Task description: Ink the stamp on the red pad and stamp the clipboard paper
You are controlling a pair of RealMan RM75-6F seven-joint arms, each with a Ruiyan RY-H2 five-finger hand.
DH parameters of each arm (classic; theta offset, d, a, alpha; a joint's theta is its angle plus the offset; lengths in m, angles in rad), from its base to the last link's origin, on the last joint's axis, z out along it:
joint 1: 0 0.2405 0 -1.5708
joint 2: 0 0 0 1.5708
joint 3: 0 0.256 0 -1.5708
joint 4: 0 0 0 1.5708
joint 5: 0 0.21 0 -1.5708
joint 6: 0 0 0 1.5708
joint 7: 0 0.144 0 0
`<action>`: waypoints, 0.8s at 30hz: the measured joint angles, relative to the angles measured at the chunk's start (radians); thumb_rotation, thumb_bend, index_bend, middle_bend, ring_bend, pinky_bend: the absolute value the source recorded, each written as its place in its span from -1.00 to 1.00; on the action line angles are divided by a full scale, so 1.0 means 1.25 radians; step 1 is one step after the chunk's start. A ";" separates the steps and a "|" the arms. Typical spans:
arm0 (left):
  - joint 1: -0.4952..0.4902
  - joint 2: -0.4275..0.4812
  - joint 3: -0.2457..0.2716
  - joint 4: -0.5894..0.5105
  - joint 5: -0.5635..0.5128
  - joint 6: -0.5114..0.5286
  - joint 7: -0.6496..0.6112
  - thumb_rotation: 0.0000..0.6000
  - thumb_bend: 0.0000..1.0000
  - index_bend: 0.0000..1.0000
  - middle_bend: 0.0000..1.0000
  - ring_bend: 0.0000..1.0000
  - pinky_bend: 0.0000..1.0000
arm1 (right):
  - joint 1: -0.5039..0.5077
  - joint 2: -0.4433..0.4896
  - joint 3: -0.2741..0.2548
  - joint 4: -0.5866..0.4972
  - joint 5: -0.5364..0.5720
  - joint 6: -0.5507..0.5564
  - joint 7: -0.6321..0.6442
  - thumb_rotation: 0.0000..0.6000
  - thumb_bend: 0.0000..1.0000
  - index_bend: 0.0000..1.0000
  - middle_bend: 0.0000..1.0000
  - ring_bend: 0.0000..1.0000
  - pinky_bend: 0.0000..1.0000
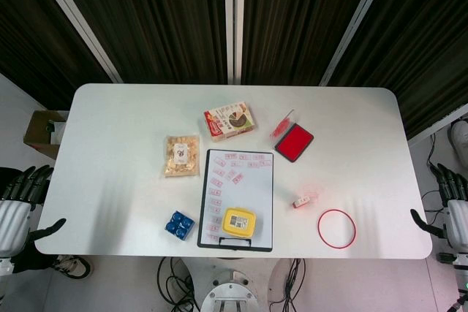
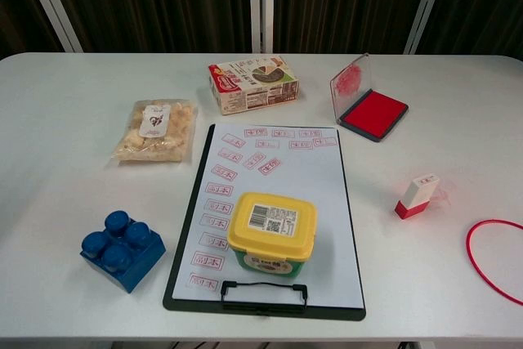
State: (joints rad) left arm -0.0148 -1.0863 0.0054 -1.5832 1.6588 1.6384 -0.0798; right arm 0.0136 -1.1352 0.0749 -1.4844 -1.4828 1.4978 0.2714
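**Stamp lies free beside the clipboard, both hands off the table**

Only the head view shows the left hand [image 1: 18, 206] and right hand [image 1: 447, 202], both holding nothing, fingers apart, past the table [image 1: 110, 129] edges. Both views reveal the barcode label on the yellow-lidded tub [image 2: 271, 233]. The white, red-based stamp [image 2: 417, 195] lies right of the clipboard [image 2: 327, 202], whose paper [image 2: 302, 177] carries red imprints. The red ink pad [image 2: 373, 112] sits open beyond.

Bright, even overhead light — the white table [image 1: 117, 151] glares slightly in both views. Shadows are soft and short. Focus is sharp; the chest view bows slightly at its edges.
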 measured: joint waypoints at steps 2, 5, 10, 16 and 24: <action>0.000 -0.003 0.000 0.002 0.000 0.002 -0.001 1.00 -1.00 -0.85 -0.82 -0.86 -0.68 | 0.000 0.001 0.001 0.000 0.000 0.001 0.000 1.00 -0.65 -1.00 -1.00 -1.00 -1.00; 0.001 -0.006 0.000 0.003 0.003 0.004 0.002 1.00 -1.00 -0.85 -0.82 -0.86 -0.68 | -0.001 0.002 -0.001 0.002 -0.001 0.002 0.001 1.00 -0.65 -1.00 -1.00 -1.00 -1.00; 0.001 -0.005 0.001 -0.004 0.011 0.009 0.010 1.00 -1.00 -0.85 -0.82 -0.86 -0.68 | -0.002 0.001 -0.005 0.006 -0.004 0.001 0.008 1.00 -0.65 -1.00 -1.00 -1.00 -1.00; -0.003 0.000 -0.002 -0.012 0.011 0.006 0.016 1.00 -1.00 -0.85 -0.82 -0.86 -0.68 | 0.000 0.001 -0.005 0.007 -0.009 0.003 0.008 1.00 -0.65 -1.00 -1.00 -1.00 -1.00; -0.005 -0.009 0.000 -0.006 0.006 -0.002 0.012 1.00 -1.00 -0.85 -0.82 -0.86 -0.68 | 0.017 0.008 -0.008 -0.007 -0.051 0.007 -0.025 1.00 -0.65 -1.00 -1.00 -0.90 -0.76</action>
State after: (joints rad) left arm -0.0216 -1.0976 0.0049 -1.5911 1.6664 1.6361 -0.0647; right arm 0.0349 -1.1256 0.0647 -1.4932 -1.5466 1.5065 0.2407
